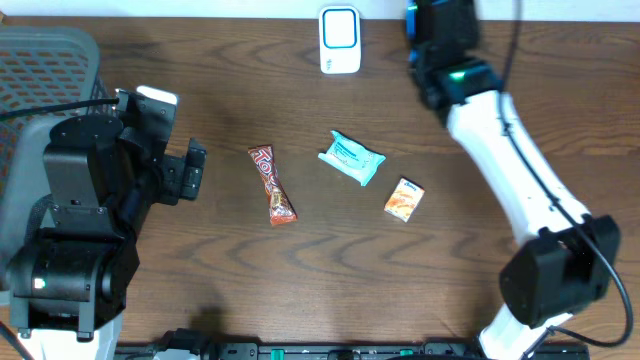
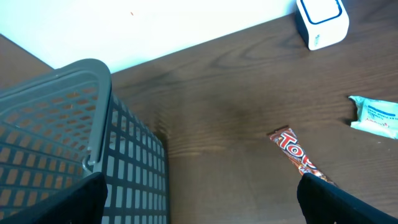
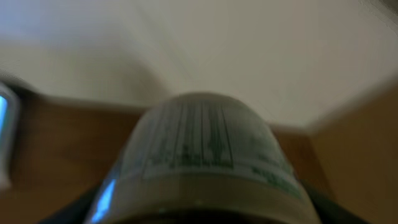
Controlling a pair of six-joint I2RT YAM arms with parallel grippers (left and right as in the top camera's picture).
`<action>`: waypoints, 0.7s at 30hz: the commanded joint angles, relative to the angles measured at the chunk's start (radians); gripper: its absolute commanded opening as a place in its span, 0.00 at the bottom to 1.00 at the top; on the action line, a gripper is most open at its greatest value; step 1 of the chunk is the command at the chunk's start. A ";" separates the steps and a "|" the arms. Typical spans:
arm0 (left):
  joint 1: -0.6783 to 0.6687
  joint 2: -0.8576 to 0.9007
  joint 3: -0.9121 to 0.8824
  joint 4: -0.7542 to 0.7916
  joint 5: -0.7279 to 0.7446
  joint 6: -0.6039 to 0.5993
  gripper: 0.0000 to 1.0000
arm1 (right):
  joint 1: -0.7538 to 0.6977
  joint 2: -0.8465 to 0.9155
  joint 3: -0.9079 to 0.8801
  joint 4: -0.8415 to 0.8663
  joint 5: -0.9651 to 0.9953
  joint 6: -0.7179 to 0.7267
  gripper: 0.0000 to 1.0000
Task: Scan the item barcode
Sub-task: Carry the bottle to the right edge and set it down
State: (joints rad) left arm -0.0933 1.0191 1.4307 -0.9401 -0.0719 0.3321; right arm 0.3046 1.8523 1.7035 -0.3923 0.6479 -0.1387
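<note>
Overhead, far edge: right gripper (image 1: pixel 438 30) sits just beside the scanner (image 1: pixel 340 40) — its grip cannot be told from here.
Overhead, table (image 1: pixel 300 280): candy bar (image 1: pixel 272 186), teal packet (image 1: pixel 352 158) and orange box (image 1: pixel 405 198) lie apart mid-table.
Left wrist: left gripper (image 2: pixel 208 202) spread wide, nothing between; mesh basket (image 2: pixel 93 155) at left.
Right wrist: blurred — fingers pinch a round container (image 3: pixel 199 155) off the table, its barcode-like label facing the camera.

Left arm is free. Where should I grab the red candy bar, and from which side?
Take the candy bar across its narrow middle, coming straight down from above with the left gripper. It lies flat on the table, long and thin, so closing over its two long edges should hold best.
</note>
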 commanded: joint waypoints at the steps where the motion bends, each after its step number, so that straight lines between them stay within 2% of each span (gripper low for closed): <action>1: 0.005 -0.001 -0.003 -0.002 0.012 -0.016 0.98 | -0.107 0.003 0.000 -0.156 0.101 0.189 0.59; 5: 0.005 -0.001 -0.003 -0.002 0.012 -0.016 0.98 | -0.246 0.006 0.000 -0.360 -0.039 0.383 0.56; 11: 0.005 -0.001 -0.003 -0.002 0.012 -0.016 0.98 | -0.483 0.007 0.000 -0.480 -0.324 0.542 0.51; 15: 0.005 -0.001 -0.003 -0.002 0.013 -0.016 0.98 | -0.629 0.018 0.000 -0.521 -0.438 0.599 0.51; 21: 0.005 -0.001 -0.003 -0.002 0.012 -0.016 0.98 | -0.797 0.084 -0.002 -0.547 -0.517 0.598 0.51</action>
State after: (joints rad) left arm -0.0933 1.0191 1.4307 -0.9394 -0.0723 0.3321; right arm -0.4381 1.8919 1.6970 -0.9333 0.2089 0.4210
